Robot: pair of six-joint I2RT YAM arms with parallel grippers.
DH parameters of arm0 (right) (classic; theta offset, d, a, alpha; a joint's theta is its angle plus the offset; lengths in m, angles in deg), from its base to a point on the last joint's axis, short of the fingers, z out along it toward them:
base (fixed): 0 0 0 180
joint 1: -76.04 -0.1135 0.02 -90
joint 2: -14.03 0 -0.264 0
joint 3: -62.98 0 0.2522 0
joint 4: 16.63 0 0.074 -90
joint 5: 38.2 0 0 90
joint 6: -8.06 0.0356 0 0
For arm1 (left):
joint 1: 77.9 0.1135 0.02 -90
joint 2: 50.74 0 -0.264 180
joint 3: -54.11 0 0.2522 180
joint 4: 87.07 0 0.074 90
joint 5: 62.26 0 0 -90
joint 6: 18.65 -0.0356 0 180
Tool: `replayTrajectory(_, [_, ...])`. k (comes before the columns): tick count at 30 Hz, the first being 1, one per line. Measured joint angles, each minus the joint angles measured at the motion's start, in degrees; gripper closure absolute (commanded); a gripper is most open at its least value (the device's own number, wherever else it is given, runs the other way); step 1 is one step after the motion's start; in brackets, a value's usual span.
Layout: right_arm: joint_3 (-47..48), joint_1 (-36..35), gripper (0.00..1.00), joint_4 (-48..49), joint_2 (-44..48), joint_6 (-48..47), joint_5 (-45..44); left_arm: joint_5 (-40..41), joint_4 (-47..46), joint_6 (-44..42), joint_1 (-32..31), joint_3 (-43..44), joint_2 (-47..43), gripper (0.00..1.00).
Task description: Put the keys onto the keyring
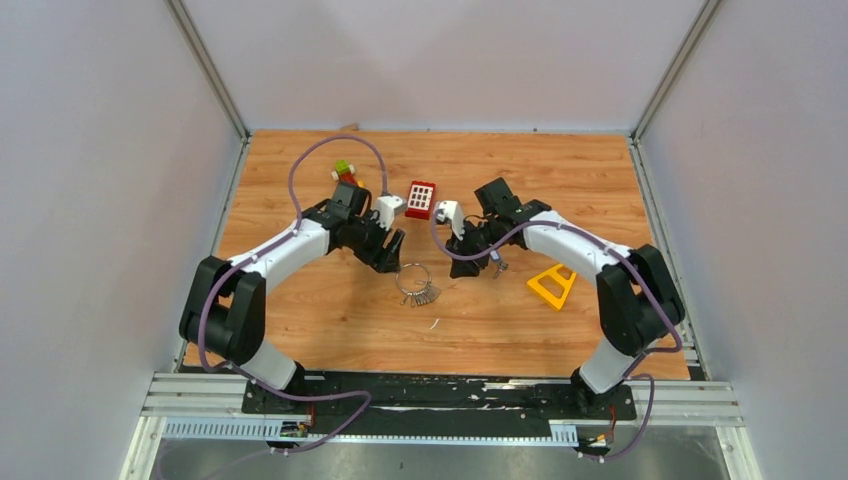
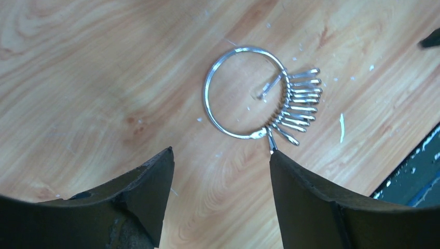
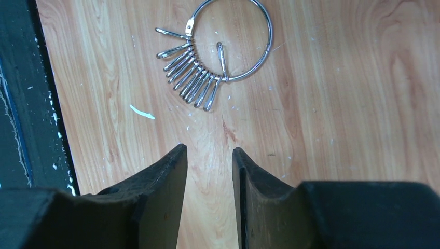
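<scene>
Lying flat on the wooden table (image 1: 320,330), the keyring (image 1: 412,270) is seen from above between the two grippers, with a fan of silver clips (image 1: 425,295) strung along its near side. The left gripper (image 1: 393,255) is held just beside the ring, and the right gripper (image 1: 463,250) is held a little farther off. A red brick (image 1: 421,199) is set behind them and a yellow triangular block (image 1: 552,285) off to the right. From the left wrist, the jaws are shown spread wide and empty, one fingertip close to the ring's clasp. From the right wrist, the jaws are shown narrowly parted with nothing between them, and the ring is seen ahead, apart from the fingers.
</scene>
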State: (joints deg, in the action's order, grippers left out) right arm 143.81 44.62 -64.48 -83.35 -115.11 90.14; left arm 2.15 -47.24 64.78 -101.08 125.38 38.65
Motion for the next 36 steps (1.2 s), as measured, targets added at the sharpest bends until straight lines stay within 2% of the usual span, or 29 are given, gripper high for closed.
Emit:
replayTrajectory(5, [-1.4,0.0,0.63,-1.6,6.3,-0.2,-2.3,0.8,4.4,-2.4,-4.1,-0.9,-0.3,0.36])
replayTrajectory(13, [-4.9,0.0,0.63,-2.8,14.3,0.0,-5.4,3.3,8.1,-4.0,-11.8,-1.6,4.0,0.42])
replayTrajectory(19, [-7.0,0.0,0.63,-2.9,17.6,0.1,-6.9,5.3,8.2,-3.7,-13.0,-1.4,6.2,0.48])
replayTrajectory(28, [-7.6,0.0,0.63,-2.6,17.8,0.1,-7.1,5.4,7.7,-2.6,-13.6,1.2,8.7,0.56])
replayTrajectory(36, [-8.2,0.0,0.63,-2.5,17.8,0.0,-7.3,6.9,6.5,-2.5,-15.4,1.3,9.1,0.70])
